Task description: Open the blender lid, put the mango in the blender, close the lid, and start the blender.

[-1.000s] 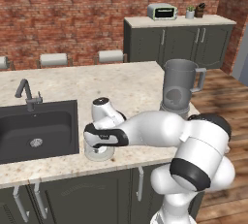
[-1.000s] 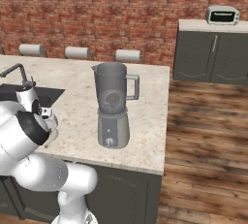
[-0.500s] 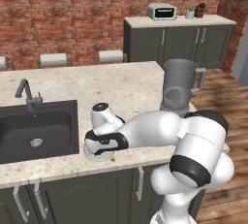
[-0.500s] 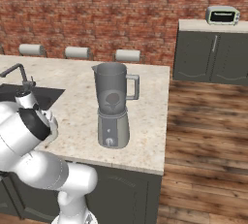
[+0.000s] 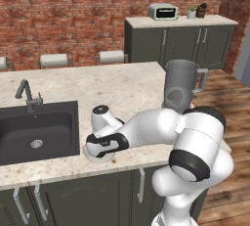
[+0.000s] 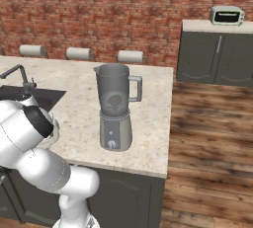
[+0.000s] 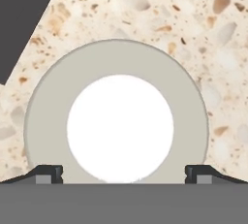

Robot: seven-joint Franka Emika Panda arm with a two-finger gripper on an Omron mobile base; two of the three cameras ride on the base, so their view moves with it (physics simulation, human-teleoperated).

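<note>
Two dark fingertips [image 7: 48, 173] stand at the bottom of the hand view, spread wide, one at each side of the blender lid [image 7: 116, 126], which lies flat on the speckled counter [image 7: 145, 9] directly under the gripper [image 7: 123, 174]. The tips sit just outside the lid's white centre cap and over its grey rim, so the jaws are parted and grip nothing; whether the tips touch the rim I cannot tell from so close. A dark wedge of the sink [image 7: 19, 19] shows beyond the lid, off to one side.

From the left base view, the gripper [image 5: 100, 146] points straight down at the near edge of the counter [image 5: 122, 88], and the lid [image 5: 100, 155] shows as a pale disc beneath it. The sink [image 5: 39, 127] lies just to the gripper's left, with the faucet [image 5: 27, 95] behind it.

Farther off, to the gripper's right, the blender [image 6: 116, 106] stands upright on the counter with its jar open at the top; a darker patch inside the jar may be the mango, though the smoky wall blurs it. Well beyond, against the brick wall, a toaster oven [image 5: 163, 11] sits on a dark cabinet [image 5: 180, 39].
</note>
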